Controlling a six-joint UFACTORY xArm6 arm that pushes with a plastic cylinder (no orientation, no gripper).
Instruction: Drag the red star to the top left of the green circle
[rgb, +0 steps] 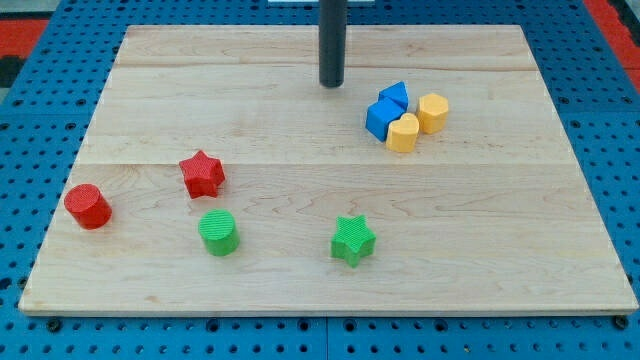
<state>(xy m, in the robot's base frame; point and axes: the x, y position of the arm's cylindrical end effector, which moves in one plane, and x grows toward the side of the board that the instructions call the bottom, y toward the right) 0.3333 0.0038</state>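
Observation:
The red star (202, 174) lies on the wooden board at the view's left of centre. The green circle (218, 232) stands just below it and slightly to the right, a small gap between them. My tip (331, 84) is at the view's top centre, far up and to the right of both blocks, touching nothing.
A red cylinder (87, 206) stands at the view's far left. A green star (352, 240) lies at the bottom centre. Two blue blocks (385, 110) and two yellow blocks (418, 122) are clustered at the right of my tip. The board's edge (330, 310) runs along the bottom.

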